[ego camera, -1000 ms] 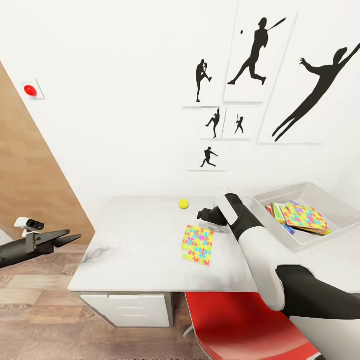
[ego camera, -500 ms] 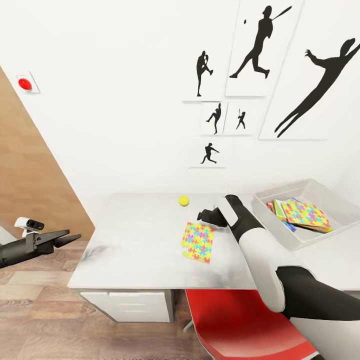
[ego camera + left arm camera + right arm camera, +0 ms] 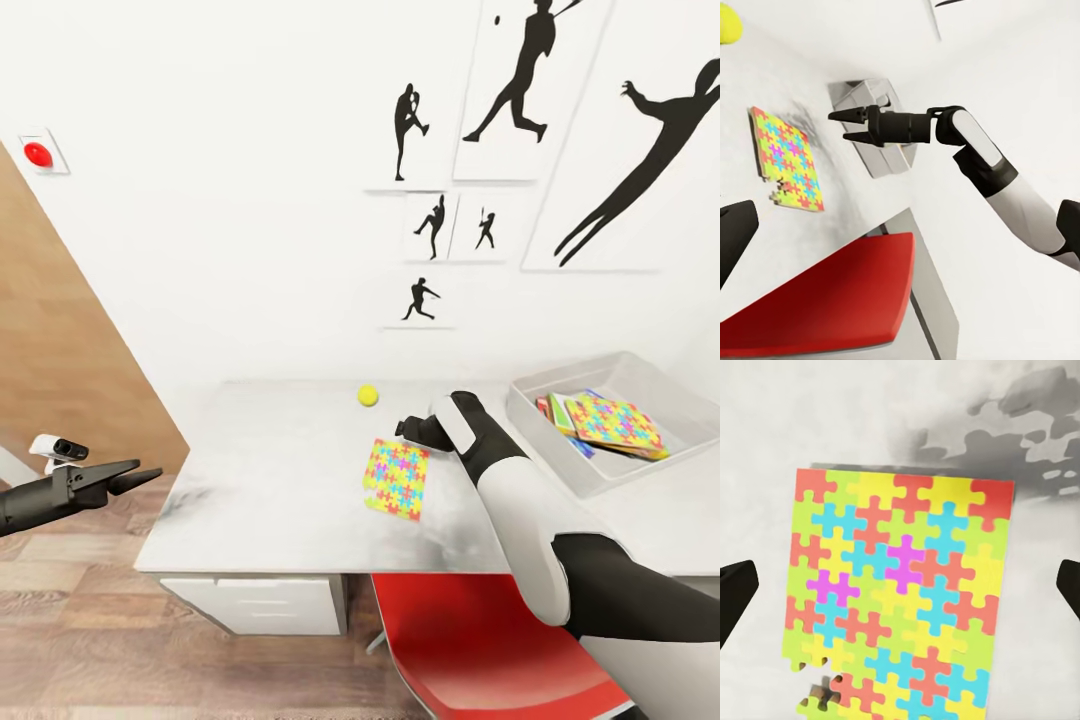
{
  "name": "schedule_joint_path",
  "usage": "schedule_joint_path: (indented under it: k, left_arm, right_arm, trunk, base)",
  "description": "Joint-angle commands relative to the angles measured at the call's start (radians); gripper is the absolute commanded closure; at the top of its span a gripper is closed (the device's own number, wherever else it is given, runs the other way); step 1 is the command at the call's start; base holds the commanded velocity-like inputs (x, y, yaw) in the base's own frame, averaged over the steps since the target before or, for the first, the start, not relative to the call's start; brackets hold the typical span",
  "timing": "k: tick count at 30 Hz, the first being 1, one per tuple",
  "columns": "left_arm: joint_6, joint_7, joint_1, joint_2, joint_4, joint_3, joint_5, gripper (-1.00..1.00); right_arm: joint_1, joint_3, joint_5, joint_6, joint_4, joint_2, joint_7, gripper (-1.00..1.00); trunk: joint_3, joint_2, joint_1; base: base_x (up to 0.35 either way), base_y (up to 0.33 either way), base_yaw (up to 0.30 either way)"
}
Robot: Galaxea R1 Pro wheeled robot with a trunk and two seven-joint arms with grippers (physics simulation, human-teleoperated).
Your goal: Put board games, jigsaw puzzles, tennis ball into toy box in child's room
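Note:
A multicoloured jigsaw puzzle (image 3: pixel 397 478) (image 3: pixel 896 592) lies flat on the pale table (image 3: pixel 270 480), with a gap in its left edge near one corner. My right gripper (image 3: pixel 408 431) (image 3: pixel 840 126) hovers just above its far edge, open, with nothing between its fingers. The tennis ball (image 3: pixel 368 395) (image 3: pixel 727 26) rests a little farther back on the table. At the right, the grey toy box (image 3: pixel 690 415) holds another jigsaw puzzle (image 3: pixel 612 421) on top of flat game boxes (image 3: pixel 556 415). My left gripper (image 3: pixel 135 475) hangs open beyond the table's left end, over the floor.
A red chair (image 3: pixel 480 640) is tucked under the table's front edge, below my right arm. White drawers (image 3: pixel 260 603) sit under the table's left part. A wooden panel (image 3: pixel 60 370) leans along the left wall, and silhouette pictures hang behind the table.
The whole picture has slid slightly upward, so the camera has moved. My right gripper is still over the puzzle and the left arm is in the same pose.

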Motion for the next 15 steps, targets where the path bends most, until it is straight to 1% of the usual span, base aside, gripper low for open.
schedule_joint_path:
  k: [1,15]
  left_arm:
    - [0.011,-0.002,-0.001,0.000,0.000,-0.001,0.002,-1.00]
    - [0.011,0.000,-0.001,0.000,0.000,-0.002,0.002,-1.00]
  right_arm:
    - [-0.001,-0.005,-0.008,0.002,-0.001,0.001,-0.008,-1.00]
    - [-0.001,-0.005,-0.010,0.001,-0.001,0.000,-0.008,-1.00]
  trunk:
    - [-0.004,-0.002,0.001]
    - [-0.027,-0.002,0.001]
  base:
    - [0.000,0.000,0.000]
    - [0.000,0.000,0.000]
